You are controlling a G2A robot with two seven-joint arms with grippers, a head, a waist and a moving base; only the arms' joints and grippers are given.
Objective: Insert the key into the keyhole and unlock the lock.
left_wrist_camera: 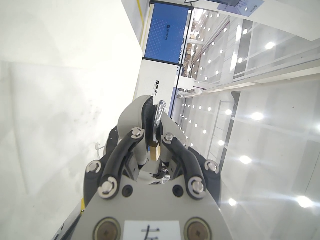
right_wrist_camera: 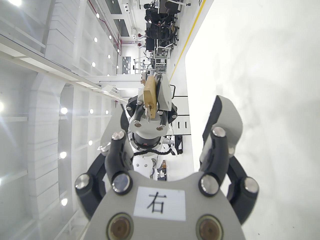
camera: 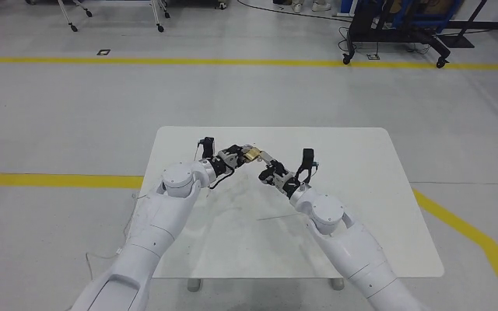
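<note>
The brass lock point(camera: 250, 155) is held up off the table point(camera: 350, 233), above the far middle of its top, at the place where the two arms meet. The left gripper point(left_wrist_camera: 157, 112) is clenched on the lock. Its jaws press the lock from both sides, the steel shackle point(left_wrist_camera: 160, 114) pokes out past the fingertips, and the brass body lies back between the jaws toward the wrist. In the right wrist view a silver key point(right_wrist_camera: 149, 113) stands out of the end of the lock opposite the shackle, seated in the keyhole and slightly tilted. How deep it sits cannot be told. The right gripper point(right_wrist_camera: 172, 107) is just beside the lock on the key's side and points at it. Its jaws are released and spread wide, and they stand apart from both the key and the lock. In the top view the left gripper comes to the lock from one side and the right gripper point(camera: 270, 167) from the other, so the lock lies between them.
</note>
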